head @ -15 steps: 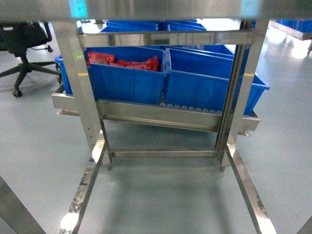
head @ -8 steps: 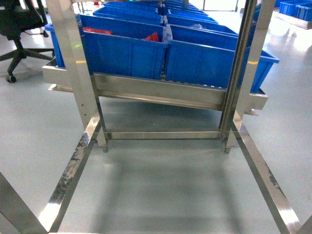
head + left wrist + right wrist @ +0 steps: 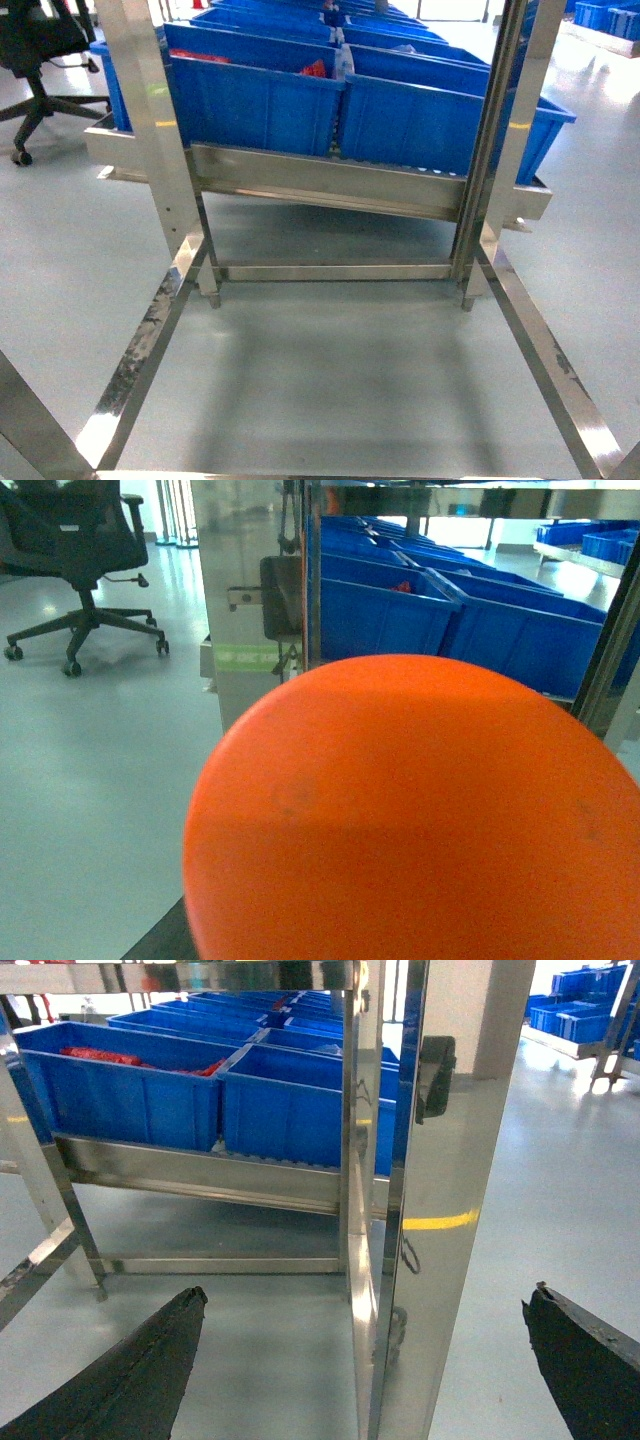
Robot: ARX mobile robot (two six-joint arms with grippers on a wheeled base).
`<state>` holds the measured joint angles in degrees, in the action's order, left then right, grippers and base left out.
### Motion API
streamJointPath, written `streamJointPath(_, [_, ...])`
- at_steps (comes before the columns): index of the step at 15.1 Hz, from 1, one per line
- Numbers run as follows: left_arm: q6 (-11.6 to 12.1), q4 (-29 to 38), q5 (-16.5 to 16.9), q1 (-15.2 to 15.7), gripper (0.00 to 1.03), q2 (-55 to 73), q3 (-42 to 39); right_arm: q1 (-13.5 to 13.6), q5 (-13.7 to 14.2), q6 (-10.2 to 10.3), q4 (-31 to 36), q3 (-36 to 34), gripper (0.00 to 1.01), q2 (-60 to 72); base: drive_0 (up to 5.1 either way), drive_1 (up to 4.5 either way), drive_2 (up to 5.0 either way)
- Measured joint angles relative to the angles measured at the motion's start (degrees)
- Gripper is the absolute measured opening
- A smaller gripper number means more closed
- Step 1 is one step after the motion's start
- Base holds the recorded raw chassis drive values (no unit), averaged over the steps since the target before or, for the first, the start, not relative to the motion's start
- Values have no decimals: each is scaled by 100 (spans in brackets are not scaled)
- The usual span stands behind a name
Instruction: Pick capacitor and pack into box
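Note:
A big, smooth orange round capacitor (image 3: 410, 810) fills most of the left wrist view and hangs above the floor. My left gripper (image 3: 400, 935) is shut on it. Only a dark sliver of one finger (image 3: 155, 942) shows at the bottom left. In the right wrist view my right gripper (image 3: 368, 1300) stands wide open with nothing between its black fingertips (image 3: 170, 1345). A steel post (image 3: 440, 1210) rises straight ahead of it. The box is out of view. Neither gripper shows in the head view.
A steel rack (image 3: 320, 185) carries large blue bins (image 3: 260, 105), one holding red packets (image 3: 315, 70). Its posts (image 3: 150, 130) and floor rails (image 3: 545, 350) frame grey floor (image 3: 330, 380). An office chair (image 3: 35, 45) stands at the far left.
The head view has moved in and tipped down. The rack's top rail has left the picture, the bins sit higher in it, and more of the floor rails shows.

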<state>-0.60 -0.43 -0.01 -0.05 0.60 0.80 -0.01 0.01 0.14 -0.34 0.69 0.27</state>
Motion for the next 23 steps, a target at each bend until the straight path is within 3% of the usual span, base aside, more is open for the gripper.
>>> streamJointPath(8, [0,0,0,0,44,0,0,0,0,0,2,0,98,0,0,0,0])
streamJointPath(23, [2,2,0,2,44,0,0,0,2,0,-4,0,98,0,-492,247,247])
